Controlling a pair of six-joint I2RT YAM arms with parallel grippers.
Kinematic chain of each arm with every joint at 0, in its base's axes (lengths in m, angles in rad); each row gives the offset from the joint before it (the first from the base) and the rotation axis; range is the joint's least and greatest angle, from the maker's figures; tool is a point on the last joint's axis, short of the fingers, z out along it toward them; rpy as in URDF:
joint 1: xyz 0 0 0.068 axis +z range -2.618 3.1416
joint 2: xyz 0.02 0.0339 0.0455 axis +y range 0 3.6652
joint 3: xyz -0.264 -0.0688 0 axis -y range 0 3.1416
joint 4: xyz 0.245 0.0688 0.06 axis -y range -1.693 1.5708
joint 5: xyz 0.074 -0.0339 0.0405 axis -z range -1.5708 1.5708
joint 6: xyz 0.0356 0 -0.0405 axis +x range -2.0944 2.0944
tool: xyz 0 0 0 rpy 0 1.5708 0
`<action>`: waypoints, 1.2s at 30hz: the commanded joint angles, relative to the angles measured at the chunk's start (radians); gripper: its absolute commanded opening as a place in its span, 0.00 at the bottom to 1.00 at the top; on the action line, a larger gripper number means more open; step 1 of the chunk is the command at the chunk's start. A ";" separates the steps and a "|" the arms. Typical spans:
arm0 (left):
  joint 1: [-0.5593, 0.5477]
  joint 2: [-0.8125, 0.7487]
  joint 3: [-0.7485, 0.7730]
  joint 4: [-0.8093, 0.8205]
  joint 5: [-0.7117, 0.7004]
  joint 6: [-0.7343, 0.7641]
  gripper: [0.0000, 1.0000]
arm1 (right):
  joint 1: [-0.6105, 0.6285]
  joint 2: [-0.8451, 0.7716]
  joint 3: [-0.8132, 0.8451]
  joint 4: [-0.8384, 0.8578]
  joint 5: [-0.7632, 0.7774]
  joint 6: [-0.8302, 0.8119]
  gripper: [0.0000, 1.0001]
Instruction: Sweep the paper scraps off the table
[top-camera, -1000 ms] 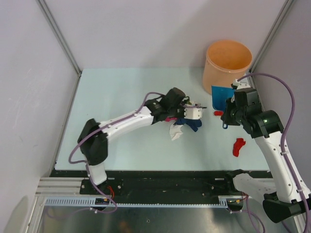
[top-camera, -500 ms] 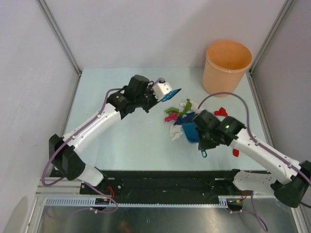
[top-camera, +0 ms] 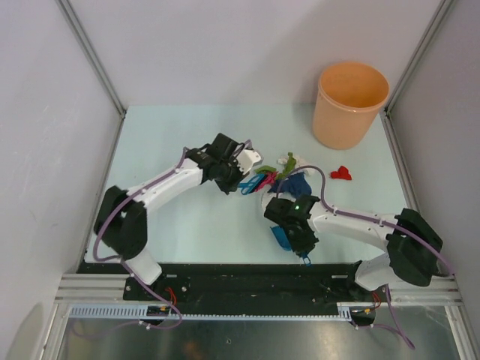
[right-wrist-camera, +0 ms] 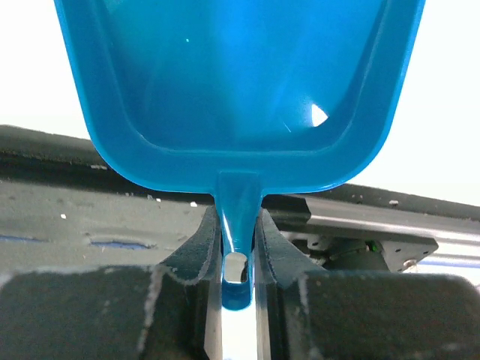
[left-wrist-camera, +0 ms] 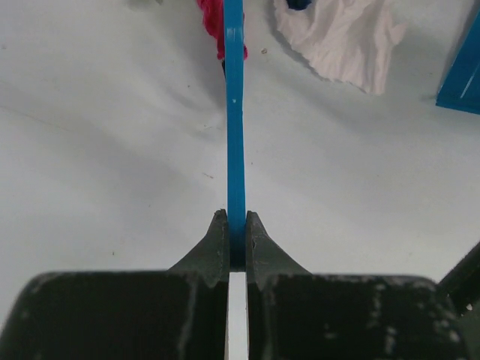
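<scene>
The paper scraps (top-camera: 279,177) lie in a small pile of green, magenta, white and dark blue wads mid-table, and one red wad (top-camera: 341,173) lies apart to the right. My left gripper (top-camera: 246,174) is shut on a thin blue sweeping blade (top-camera: 250,184) at the pile's left edge. In the left wrist view the blade (left-wrist-camera: 235,135) stands edge-on in the gripper (left-wrist-camera: 236,221), reaching a magenta wad (left-wrist-camera: 212,19), with a white wad (left-wrist-camera: 345,41) to its right. My right gripper (top-camera: 298,241) is shut on the blue dustpan (top-camera: 281,237) in front of the pile. The right wrist view shows the gripper (right-wrist-camera: 238,217) on the handle of the dustpan (right-wrist-camera: 240,75).
An orange bucket (top-camera: 351,101) stands at the table's (top-camera: 172,142) back right corner. The black rail (top-camera: 225,274) with the arm bases runs along the near edge, just in front of the dustpan. Grey walls close the left, back and right sides.
My left arm swung the blue blade down and left to the pile's edge. My right arm pulled the dustpan left and toward the near edge. The second red wad near the right arm no longer shows.
</scene>
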 commanded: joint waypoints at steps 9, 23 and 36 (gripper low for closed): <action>-0.043 0.066 0.036 0.010 0.300 0.068 0.00 | -0.068 0.131 0.007 0.267 0.120 -0.163 0.00; 0.008 -0.177 -0.058 -0.010 0.310 0.027 0.00 | -0.041 0.042 0.001 0.350 0.181 -0.207 0.00; 0.170 -0.235 0.063 -0.039 0.224 -0.017 0.00 | 0.028 -0.094 0.047 0.287 0.126 -0.213 0.00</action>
